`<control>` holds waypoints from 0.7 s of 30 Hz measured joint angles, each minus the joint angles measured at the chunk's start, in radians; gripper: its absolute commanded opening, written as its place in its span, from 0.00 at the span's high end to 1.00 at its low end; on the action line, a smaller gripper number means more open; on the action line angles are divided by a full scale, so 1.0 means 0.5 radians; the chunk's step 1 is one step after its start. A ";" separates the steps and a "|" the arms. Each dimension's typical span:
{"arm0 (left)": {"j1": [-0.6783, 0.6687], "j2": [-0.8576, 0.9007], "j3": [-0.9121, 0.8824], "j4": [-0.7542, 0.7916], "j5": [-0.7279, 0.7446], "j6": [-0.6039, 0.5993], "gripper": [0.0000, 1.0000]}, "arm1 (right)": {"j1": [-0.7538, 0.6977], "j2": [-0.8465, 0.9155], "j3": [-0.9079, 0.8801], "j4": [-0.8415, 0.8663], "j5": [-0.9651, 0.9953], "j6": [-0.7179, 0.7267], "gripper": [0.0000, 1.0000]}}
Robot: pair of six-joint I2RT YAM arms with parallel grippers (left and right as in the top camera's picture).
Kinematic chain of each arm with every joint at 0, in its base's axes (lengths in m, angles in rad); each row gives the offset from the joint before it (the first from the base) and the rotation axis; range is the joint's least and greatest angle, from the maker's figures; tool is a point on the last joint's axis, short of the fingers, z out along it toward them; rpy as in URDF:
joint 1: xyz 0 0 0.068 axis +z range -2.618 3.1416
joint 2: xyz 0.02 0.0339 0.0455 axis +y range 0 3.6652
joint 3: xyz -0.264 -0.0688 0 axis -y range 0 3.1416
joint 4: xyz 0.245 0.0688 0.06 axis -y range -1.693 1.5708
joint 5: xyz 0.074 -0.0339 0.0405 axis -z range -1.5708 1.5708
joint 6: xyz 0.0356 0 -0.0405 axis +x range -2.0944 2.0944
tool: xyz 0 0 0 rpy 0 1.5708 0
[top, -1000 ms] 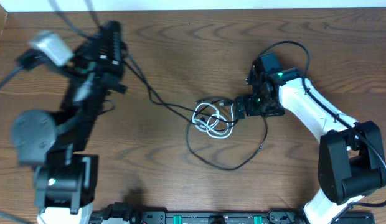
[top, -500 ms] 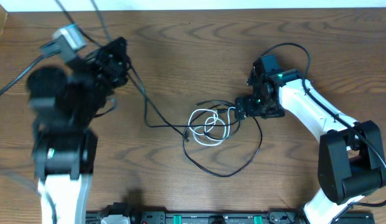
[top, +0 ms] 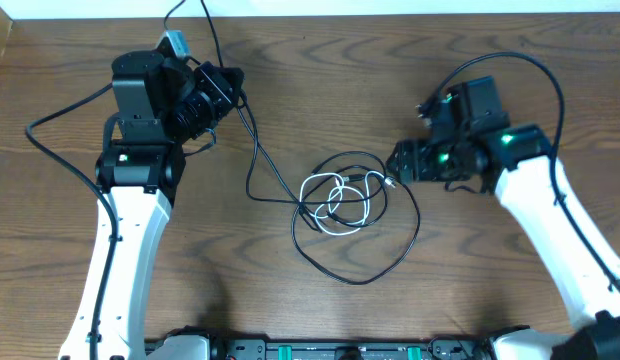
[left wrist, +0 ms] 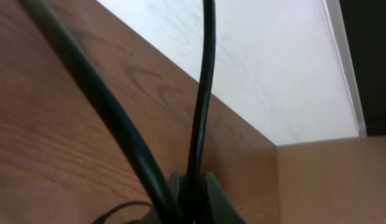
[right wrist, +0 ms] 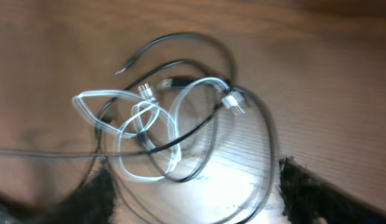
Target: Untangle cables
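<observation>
Overhead: left gripper (top: 218,92) sits near the worktop's (top: 510,40) far-left corner and holds one black cable (top: 252,165) out from the knot, probably to draw it free. The white cable (top: 335,205) and a black loop (top: 375,265) lie mid-worktop, with the right gripper (top: 395,165) just right of them.
Left wrist: jaws clenched on that thin black cable (left wrist: 204,81).
Right wrist: fingers (right wrist: 96,196) spread, nothing gripped. The white cable (right wrist: 143,124) is ahead, so it looks lined up for a grab.
</observation>
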 measured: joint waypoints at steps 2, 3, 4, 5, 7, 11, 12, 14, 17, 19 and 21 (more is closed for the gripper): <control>0.000 0.001 0.000 0.002 -0.035 -0.014 0.93 | 0.122 -0.015 -0.061 0.020 -0.020 0.038 0.99; 0.000 0.001 0.000 0.005 -0.047 -0.021 0.93 | 0.192 -0.009 -0.111 0.033 -0.015 0.074 0.99; 0.000 0.001 0.000 0.008 -0.056 -0.021 0.92 | 0.246 0.002 -0.158 0.040 -0.008 0.108 0.99; 0.000 0.001 0.001 0.007 -0.063 -0.022 0.93 | 0.311 0.013 -0.230 0.073 0.019 0.173 0.99; 0.000 0.001 0.000 0.007 -0.078 -0.024 0.92 | 0.392 0.031 -0.334 0.147 0.039 0.253 0.99; 0.000 0.001 0.000 0.007 -0.092 -0.027 0.92 | 0.523 0.041 -0.493 0.487 0.063 0.348 0.99; 0.000 0.001 0.000 0.007 -0.092 -0.027 0.93 | 0.551 0.041 -0.528 0.593 0.069 0.362 0.99; 0.000 0.001 0.000 0.006 -0.092 -0.031 0.93 | 0.610 0.041 -0.623 0.861 0.072 0.403 0.99; 0.000 0.001 0.000 0.006 -0.083 -0.063 0.93 | 0.668 0.061 -0.780 1.190 0.099 0.459 0.99; 0.000 0.001 0.000 0.006 -0.054 -0.083 0.92 | 0.681 0.108 -0.866 1.363 0.167 0.494 0.99; 0.002 0.001 0.000 0.006 -0.002 -0.091 0.93 | 0.679 0.179 -0.923 1.445 0.275 0.515 0.99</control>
